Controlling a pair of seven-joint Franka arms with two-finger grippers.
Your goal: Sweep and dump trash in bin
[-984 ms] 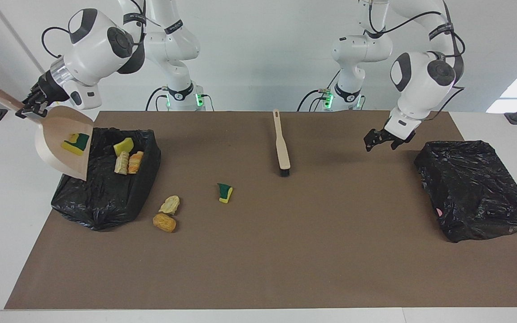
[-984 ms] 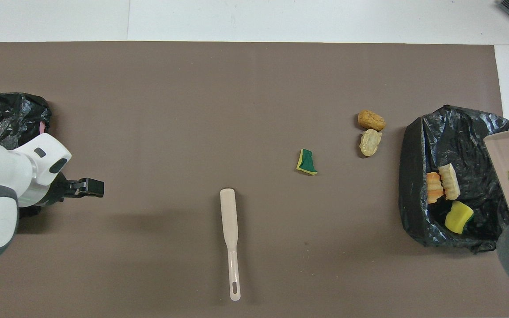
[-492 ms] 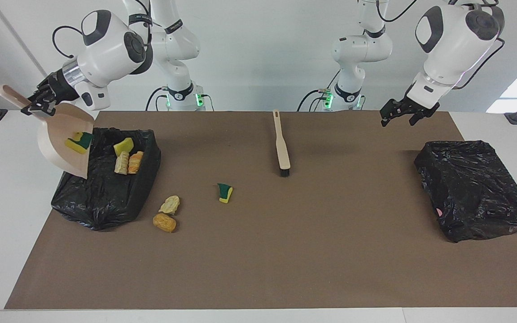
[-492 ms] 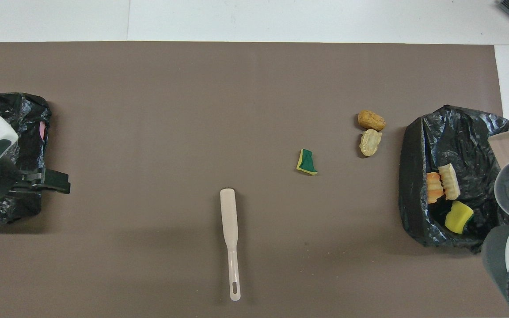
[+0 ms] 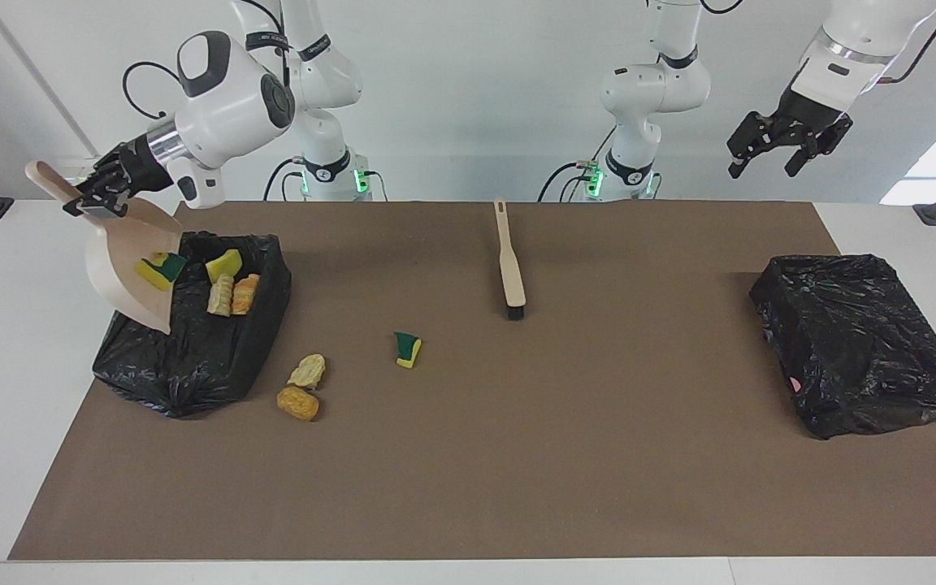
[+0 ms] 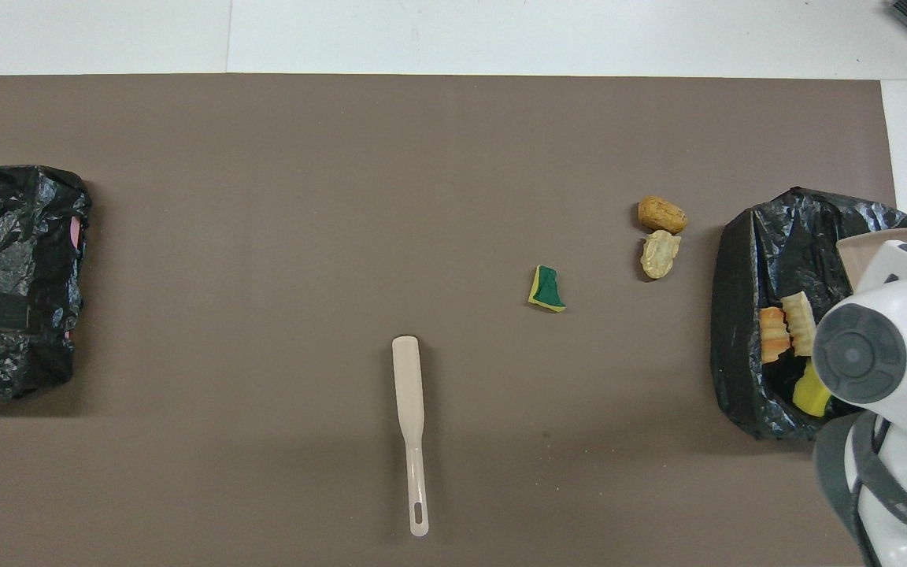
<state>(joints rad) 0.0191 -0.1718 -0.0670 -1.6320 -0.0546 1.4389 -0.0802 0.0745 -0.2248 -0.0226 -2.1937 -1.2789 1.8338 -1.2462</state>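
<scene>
The trash is split between bin and worktop. A yellow sponge piece with a green face (image 5: 158,269) lies in the beige plastic dustpan (image 5: 128,268), which the right gripper (image 5: 98,192) holds by its handle, jaws pinching it, tilted mouth-down over the open black-bagged bin (image 5: 192,357) at the right arm's end of the worktop. Over the last second the pan has tipped steeper and the sponge has slid down to its lip, so the dump looks nearly done. The left gripper (image 5: 785,142) has risen high above the closed black bag-covered bin (image 5: 858,341) at the left arm's end, jaws spread and empty, and waits there.

Counted: two bins; one dustpan; one beige brush with black bristles (image 5: 509,264) lying near the robots' edge, mid-worktop. In the open bin: one yellow sponge (image 5: 224,265), one pale ridged wad (image 5: 220,295), one orange ridged lump (image 5: 246,293). On the brown mat (image 5: 517,455): one green-faced sponge piece (image 5: 408,348), one pale beige wad (image 5: 307,370), one orange-brown bread-like lump (image 5: 298,402) touching it. Three scraps remain to sweep.
</scene>
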